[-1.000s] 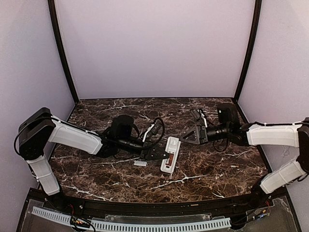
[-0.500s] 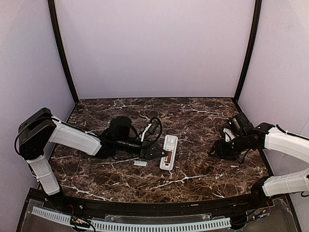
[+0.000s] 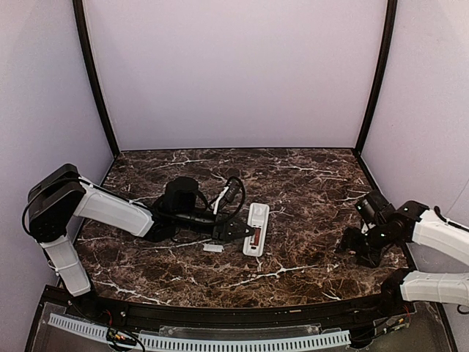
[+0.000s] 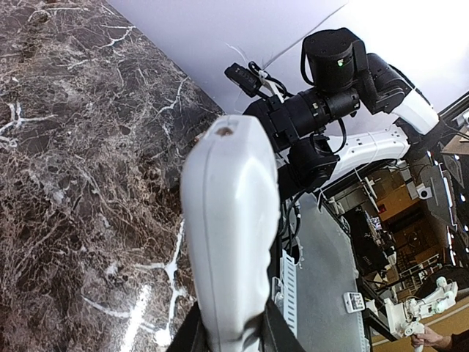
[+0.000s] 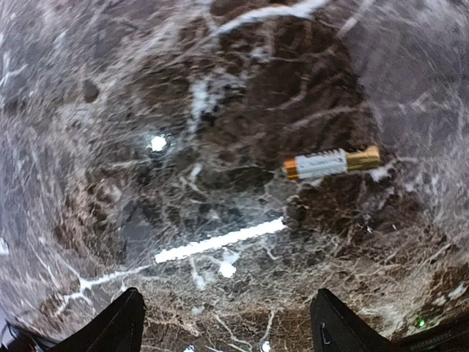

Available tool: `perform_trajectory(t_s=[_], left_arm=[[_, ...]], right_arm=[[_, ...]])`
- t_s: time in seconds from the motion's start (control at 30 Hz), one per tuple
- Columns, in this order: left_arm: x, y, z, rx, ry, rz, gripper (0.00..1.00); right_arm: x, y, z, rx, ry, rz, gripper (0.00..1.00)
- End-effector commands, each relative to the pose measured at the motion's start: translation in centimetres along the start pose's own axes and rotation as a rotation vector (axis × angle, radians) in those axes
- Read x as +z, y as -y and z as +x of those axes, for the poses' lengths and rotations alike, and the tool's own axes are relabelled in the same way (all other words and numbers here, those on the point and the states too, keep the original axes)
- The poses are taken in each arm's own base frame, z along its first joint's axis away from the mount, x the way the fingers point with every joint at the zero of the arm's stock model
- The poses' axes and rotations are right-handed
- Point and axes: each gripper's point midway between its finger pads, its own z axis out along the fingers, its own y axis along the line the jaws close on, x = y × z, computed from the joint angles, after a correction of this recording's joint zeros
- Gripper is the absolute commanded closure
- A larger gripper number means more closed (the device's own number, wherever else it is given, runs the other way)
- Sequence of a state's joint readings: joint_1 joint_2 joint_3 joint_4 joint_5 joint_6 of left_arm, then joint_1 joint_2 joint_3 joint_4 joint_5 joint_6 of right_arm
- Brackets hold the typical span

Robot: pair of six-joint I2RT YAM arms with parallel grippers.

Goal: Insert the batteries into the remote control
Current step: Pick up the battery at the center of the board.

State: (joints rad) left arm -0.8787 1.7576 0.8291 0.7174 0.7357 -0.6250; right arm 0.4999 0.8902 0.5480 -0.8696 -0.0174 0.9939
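The white remote control is held back-up above mid-table, with one reddish-brown battery in its recessed compartment. My left gripper is shut on the remote's near-left side. In the left wrist view the remote fills the middle, and my gripper clamps it between the dark fingers. My right gripper hangs low over the right side of the table, open and empty. In the right wrist view a loose battery, white with gold and orange ends, lies on the marble ahead of its spread fingers.
A small flat white cover piece lies on the dark marble table just near-left of the remote. Lilac walls close the back and sides. A black rail runs along the near edge.
My right arm has pulled away from the remote, swinging right and toward the near edge, and now hangs over the loose battery. My left gripper and the remote have stayed put.
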Motion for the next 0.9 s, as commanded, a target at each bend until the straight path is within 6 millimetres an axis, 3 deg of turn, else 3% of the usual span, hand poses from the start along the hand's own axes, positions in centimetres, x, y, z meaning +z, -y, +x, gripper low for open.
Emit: perform_trajectory(t_s=[0.0, 0.17, 0.43, 0.87], left_arm=[[-0.6, 0.4, -0.8, 0.037, 0.036, 0.01, 0.96], [-0.9, 0.6, -1.2, 0.047, 0.05, 0.008, 0.96], [-1.0, 0.9, -1.4, 0.058, 0.054, 0.015, 0.95], [-1.2, 1.1, -1.6, 0.066, 0.051, 0.016, 0.95]], right_arm=[[0.8, 2.7, 0.1, 0.193, 0.028, 0.113, 0.22], [0.6, 3.1, -1.1, 0.304, 0.091, 0.154, 0.15], [0.8, 3.7, -2.4, 0.408, 0.144, 0.243, 0.12], [1.2, 4.9, -4.0, 0.501, 0.189, 0.346, 0.26]])
